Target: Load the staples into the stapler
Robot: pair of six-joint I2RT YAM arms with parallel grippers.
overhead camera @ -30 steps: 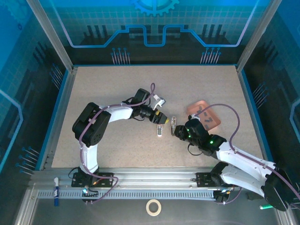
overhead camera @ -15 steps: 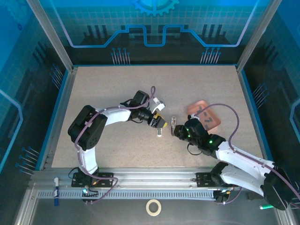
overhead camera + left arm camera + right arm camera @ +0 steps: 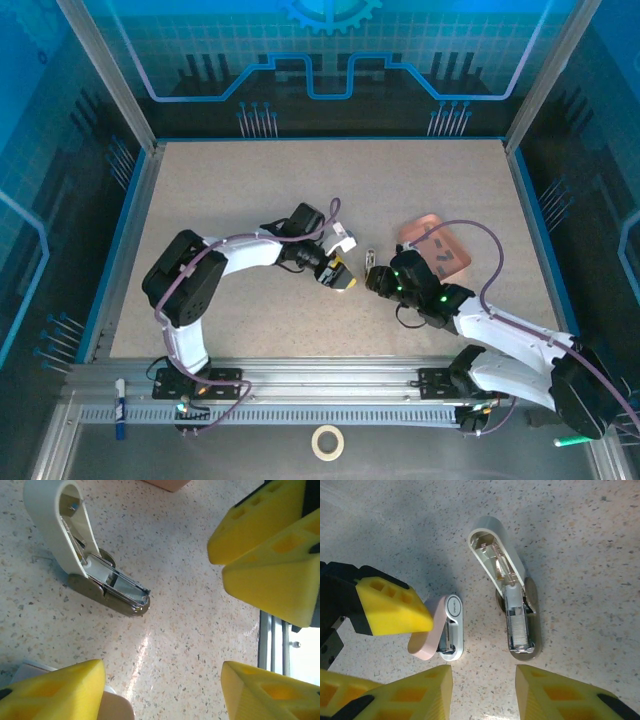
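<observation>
Where the two claws meet just right of the middle of the speckled surface (image 3: 230, 200), the stapler (image 3: 519, 620) lies flat, hinged wide open. In the right wrist view its metal base runs nearly up and down the frame, front end toward the bottom edge, while the white cover leans back to the upper left. The right claw (image 3: 484, 675) hovers at that front end, fingers apart with nothing between them. The left claw (image 3: 162, 680) is likewise spread and empty, one finger just beside a smaller white-and-pink piece (image 3: 447, 630). Dark specks in the pink tray (image 3: 412, 228) may be the staples (image 3: 428, 240).
</observation>
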